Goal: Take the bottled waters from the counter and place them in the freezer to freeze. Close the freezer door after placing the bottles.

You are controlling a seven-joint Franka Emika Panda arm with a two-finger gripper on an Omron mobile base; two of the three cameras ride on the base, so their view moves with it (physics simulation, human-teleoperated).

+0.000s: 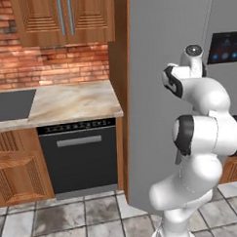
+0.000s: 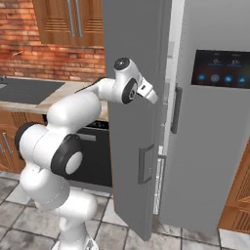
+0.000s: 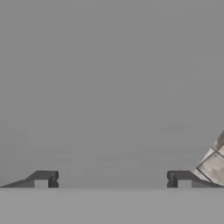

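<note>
The freezer door (image 2: 131,146), a tall plain grey steel panel with a bar handle (image 2: 144,165), stands ajar, swung out toward me. A narrow pale gap (image 2: 169,63) shows between it and the refrigerator's other door. My gripper (image 3: 112,179) is open, its two dark fingertips (image 3: 43,178) wide apart and facing the flat grey door face at close range, with nothing between them. In the right base view the hand (image 2: 148,93) sits against the door's outer face, near its upper part. The counter (image 1: 75,100) carries no bottle that I can see; the bottled waters are out of view.
The grey door with the dark touchscreen (image 2: 219,68) stands shut on the right. A black under-counter appliance (image 1: 78,156) sits below the counter, beside wooden cabinets (image 1: 17,166). A dark inset panel (image 1: 12,104) lies in the worktop. Tiled floor (image 1: 71,220) lies in front.
</note>
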